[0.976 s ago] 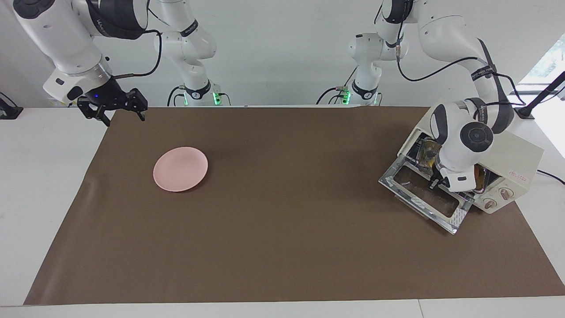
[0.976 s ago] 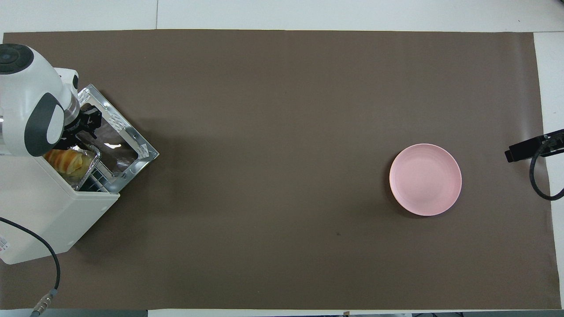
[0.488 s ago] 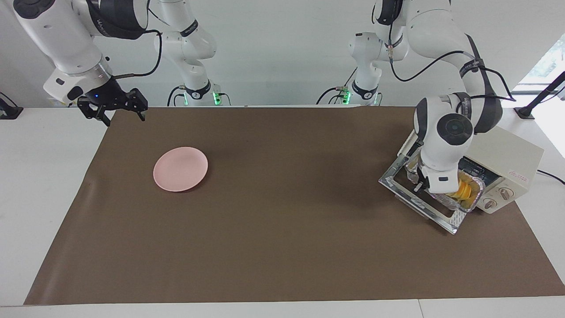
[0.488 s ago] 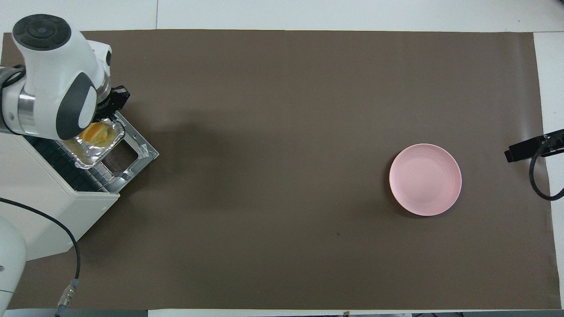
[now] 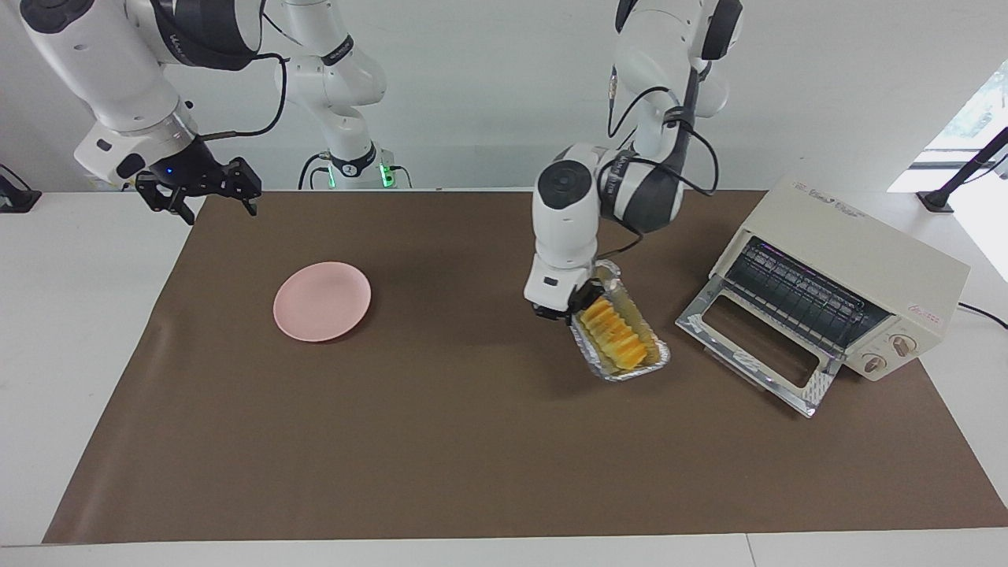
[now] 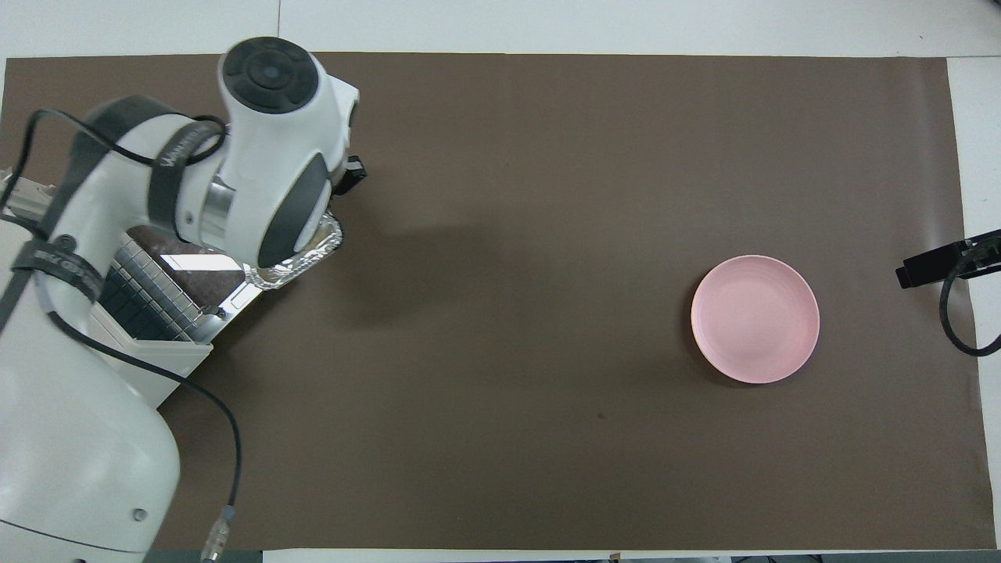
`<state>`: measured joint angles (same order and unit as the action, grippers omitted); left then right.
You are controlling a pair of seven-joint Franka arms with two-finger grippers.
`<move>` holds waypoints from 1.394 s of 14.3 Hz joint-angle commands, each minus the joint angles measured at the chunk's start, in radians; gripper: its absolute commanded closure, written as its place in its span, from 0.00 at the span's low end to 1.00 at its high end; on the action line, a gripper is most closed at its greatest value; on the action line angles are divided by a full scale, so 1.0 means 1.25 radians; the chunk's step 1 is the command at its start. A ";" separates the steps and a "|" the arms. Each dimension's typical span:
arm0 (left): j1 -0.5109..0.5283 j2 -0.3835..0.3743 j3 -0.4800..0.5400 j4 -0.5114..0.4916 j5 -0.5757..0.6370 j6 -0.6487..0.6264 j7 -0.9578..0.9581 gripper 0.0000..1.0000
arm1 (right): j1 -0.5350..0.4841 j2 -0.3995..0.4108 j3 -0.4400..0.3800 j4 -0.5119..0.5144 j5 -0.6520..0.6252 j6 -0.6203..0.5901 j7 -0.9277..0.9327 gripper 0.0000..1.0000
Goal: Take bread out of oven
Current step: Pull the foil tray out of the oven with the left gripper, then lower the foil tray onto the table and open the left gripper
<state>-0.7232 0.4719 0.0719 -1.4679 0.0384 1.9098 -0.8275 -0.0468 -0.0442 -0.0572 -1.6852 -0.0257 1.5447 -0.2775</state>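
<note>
The bread (image 5: 618, 335), a golden ridged loaf, lies in a silver foil tray (image 5: 628, 370). My left gripper (image 5: 571, 311) is shut on the rim of that tray and holds it, tilted, over the brown mat between the oven and the pink plate. The cream-white oven (image 5: 858, 260) stands at the left arm's end of the table with its glass door (image 5: 756, 346) dropped open and its wire rack bare. In the overhead view the left wrist hides the bread, and only a corner of the foil tray (image 6: 309, 262) shows. My right gripper (image 5: 209, 193) waits open over the middle of the mat's edge at the right arm's end.
A pink plate (image 5: 321, 301) sits on the brown mat (image 5: 472, 441) toward the right arm's end. The oven's power cable (image 5: 980, 311) trails off the table edge. A black stand (image 5: 957, 185) rises next to the oven.
My left gripper has pulled the foil tray with the bread out of the oven, off the open door, and carried it toward the middle of the mat. The right arm has not moved.
</note>
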 commanded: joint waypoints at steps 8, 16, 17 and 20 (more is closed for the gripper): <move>-0.111 0.003 0.016 -0.109 -0.049 0.141 0.089 0.96 | -0.020 -0.020 0.004 -0.020 0.003 0.007 0.002 0.00; 0.088 -0.162 0.117 -0.084 -0.092 -0.121 0.180 0.00 | -0.003 -0.019 0.015 -0.020 0.002 0.026 0.065 0.00; 0.185 -0.187 0.117 -0.080 -0.093 -0.152 0.294 0.00 | 0.012 -0.017 0.019 -0.020 0.003 0.037 0.088 0.00; 0.389 -0.253 0.118 -0.084 -0.092 -0.260 0.512 0.00 | 0.105 -0.009 0.021 -0.023 0.003 0.069 0.229 0.00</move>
<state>-0.3493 0.2091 0.2393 -1.5394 -0.0640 1.6559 -0.2995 0.0251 -0.0441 -0.0357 -1.6860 -0.0233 1.5922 -0.0921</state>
